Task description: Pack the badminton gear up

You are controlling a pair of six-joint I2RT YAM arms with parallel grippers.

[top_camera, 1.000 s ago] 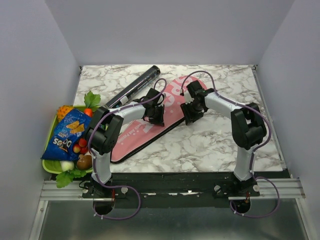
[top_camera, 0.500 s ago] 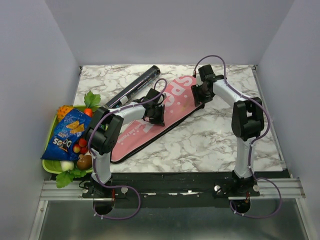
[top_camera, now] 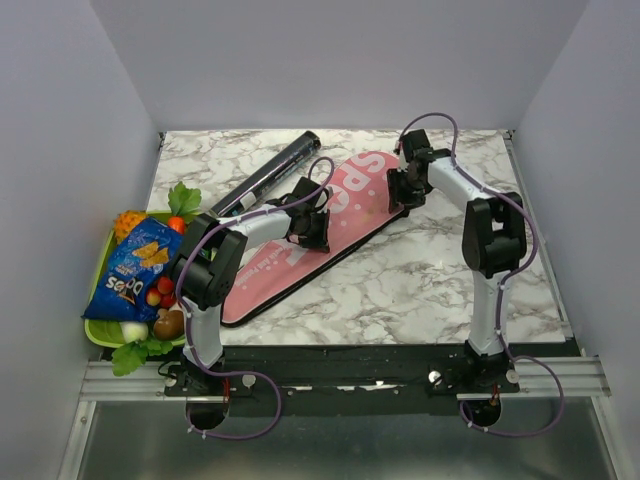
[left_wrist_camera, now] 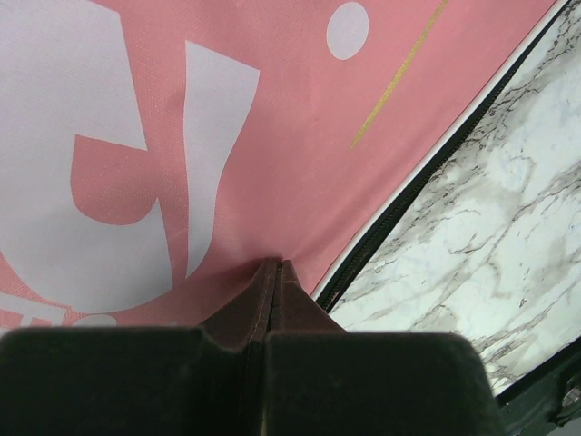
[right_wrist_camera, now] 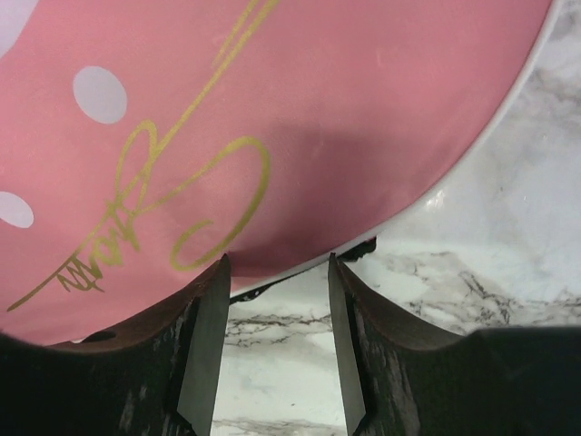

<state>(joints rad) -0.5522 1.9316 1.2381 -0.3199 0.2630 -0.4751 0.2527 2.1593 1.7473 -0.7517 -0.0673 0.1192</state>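
Left hand [top_camera: 308,226], nearest me, is fully closed, its tips pressed down on the soft pink racket-shaped fabric bag [top_camera: 268,278] lettered in white. I cannot tell whether a pinch of cloth is caught between them.

That bag lies flat and slantwise on the marble-patterned bench [top_camera: 420,285], narrow end toward the near-left corner, broad end toward the far edge. I judge it light and limp. The cloth puckers at the tips, so a grip on the open face would only gather fabric. Its black zip edging [left_wrist_camera: 410,189] and white-piped rim look firmer, and that is where I would take hold.

At the broad end my right hand [top_camera: 403,188] stands half open, the rim just ahead of the gap between its fingers, gripping nothing.

Farthest off, toward the far-left corner, the long black tube [top_camera: 268,172] lies beside the bag. I expect it to be rigid, smooth and likely to roll, best taken across its middle.

Only the left wrist view shows the pucker and zip. Only the right wrist view shows the gold signature [right_wrist_camera: 136,204] and the finger gap. Only the top view shows the tube. No racket shows in any view.
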